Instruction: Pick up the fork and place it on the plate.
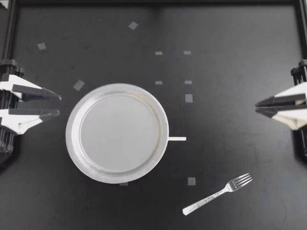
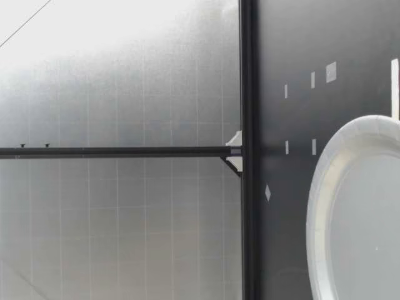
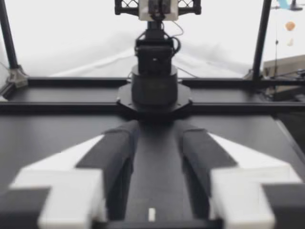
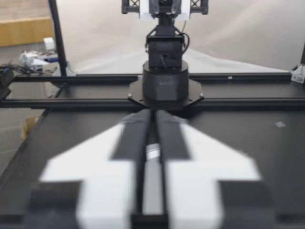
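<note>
While Both Arms Idle at the Edges, the Fork Lies Off the Plate

Although the top view shows the fork (image 1: pixel 218 194) on the black table (image 1: pixel 230 57) toward my right side, well apart from the white plate (image 1: pixel 69 134), the low view catches only the plate's rim and pale tape marks (image 1: pixel 189 98). My left gripper (image 1: pixel 59 105) stands slightly open, with nothing between its fingers. My right gripper (image 1: pixel 257 106) is pressed to a slit, empty. A black frame rail (image 2: pixel 247 150) edges the table before a pale backdrop (image 2: pixel 125 219).

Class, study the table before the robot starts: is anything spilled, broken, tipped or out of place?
Nothing stands out. The plate lies flat and empty. The fork lies whole on the table, apart from the plate and at a slant. Only small tape squares dot the tabletop.
</note>
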